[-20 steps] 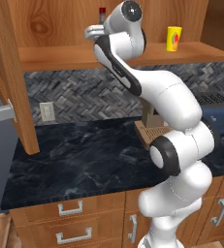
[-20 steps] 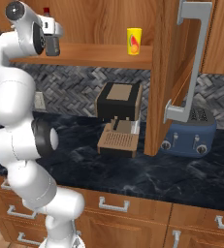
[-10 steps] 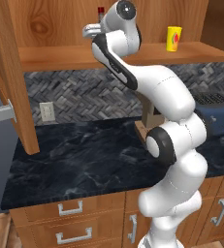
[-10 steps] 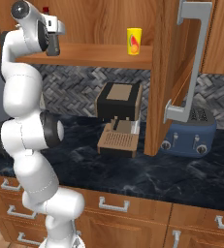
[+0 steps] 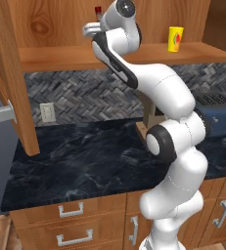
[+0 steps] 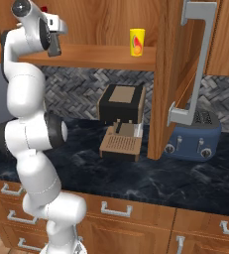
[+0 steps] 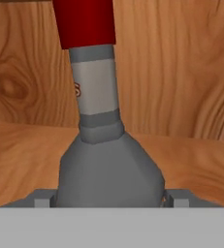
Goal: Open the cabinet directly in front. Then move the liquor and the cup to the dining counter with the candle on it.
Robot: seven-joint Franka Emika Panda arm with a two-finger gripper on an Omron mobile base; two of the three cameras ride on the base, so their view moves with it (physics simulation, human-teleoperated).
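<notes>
Our hand reaches onto the shelf of the opened cabinet, level with the liquor. Seen along the hand, the bottle's rounded grey body fills the space between the two finger tips, which flank its base on either side; the pictures do not settle whether the pads already press the glass, so we cannot tell if the grip is made. Straight ahead of the hand and touching or nearly so, the bottle leans to the left, its long axis running from the shelf through the narrow neck to the red cap. We judge that the coming move depends on this alignment: the jaws must close across the widest part of the body, square to that tilted axis.

Compared with the view a second ago, the arm's elbow is raised and a little straighter and the hand is pushed slightly deeper toward the bottle; the jaws appear to have begun narrowing.

Farther along the same shelf, well apart to the right, stands the cup, untouched. Below, on the black table, a coffee machine and a blue toaster stand against the herringbone backsplash.
</notes>
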